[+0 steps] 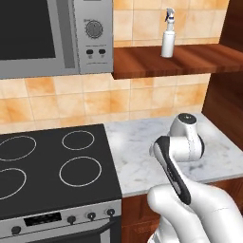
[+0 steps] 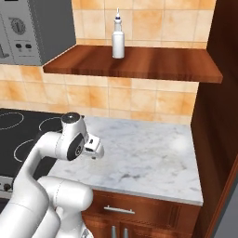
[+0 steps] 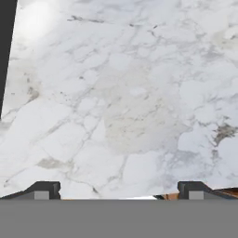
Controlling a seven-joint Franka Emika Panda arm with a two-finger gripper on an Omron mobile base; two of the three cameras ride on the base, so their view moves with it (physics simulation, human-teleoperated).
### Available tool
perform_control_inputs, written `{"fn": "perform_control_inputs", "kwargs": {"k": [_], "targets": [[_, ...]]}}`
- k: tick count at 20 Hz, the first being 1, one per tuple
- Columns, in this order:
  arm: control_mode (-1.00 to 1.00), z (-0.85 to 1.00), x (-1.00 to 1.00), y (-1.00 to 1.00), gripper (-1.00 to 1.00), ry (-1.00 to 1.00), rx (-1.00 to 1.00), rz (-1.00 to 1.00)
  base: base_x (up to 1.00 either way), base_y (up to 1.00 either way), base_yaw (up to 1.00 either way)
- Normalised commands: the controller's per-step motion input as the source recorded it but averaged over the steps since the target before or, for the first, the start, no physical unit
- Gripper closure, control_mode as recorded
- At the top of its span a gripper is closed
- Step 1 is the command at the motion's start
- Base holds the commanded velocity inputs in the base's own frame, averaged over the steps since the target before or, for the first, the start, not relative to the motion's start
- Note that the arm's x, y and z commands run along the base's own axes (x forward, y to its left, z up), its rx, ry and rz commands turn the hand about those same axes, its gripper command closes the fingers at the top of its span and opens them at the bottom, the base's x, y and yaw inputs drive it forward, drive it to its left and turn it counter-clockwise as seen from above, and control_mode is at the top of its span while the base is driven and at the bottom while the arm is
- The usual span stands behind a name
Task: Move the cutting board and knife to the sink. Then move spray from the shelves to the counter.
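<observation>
STEP: fetch slim white spray bottle point(image 2: 118, 40), upright on far reddish-brown wooden shelf point(image 2: 139, 65) | GRIPPER point(image 3: 116, 188): fingers fully spread, empty, low over white-grey marble counter point(image 2: 148, 153) | ADVICE: rise, approach level, clamp mid-body.

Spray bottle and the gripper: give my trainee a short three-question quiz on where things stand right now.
1. True or false: the spray stands upright on the shelves.
2. What lies under the gripper in the hand view? A) stovetop B) counter C) sink
3. Fill in: the gripper's jaws are ____.

Key:
1. True.
2. B, the marble counter, beside the stovetop.
3. Open, holding nothing.
</observation>
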Motion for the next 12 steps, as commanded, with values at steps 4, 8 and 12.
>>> {"fn": "perform_control_inputs", "kwargs": {"k": [4,8,12], "targets": [[-1.0,0.4,0.0,0.0,-1.0,-0.25,0.01,0.05,0.0,0.0,0.0],[-1.0,0.34,0.0,0.0,-1.0,-0.2,0.0,0.0,0.0,0.0,0.0],[-1.0,0.44,-0.01,-0.07,-1.0,-0.21,0.0,0.04,0.0,0.0,0.0]]}}
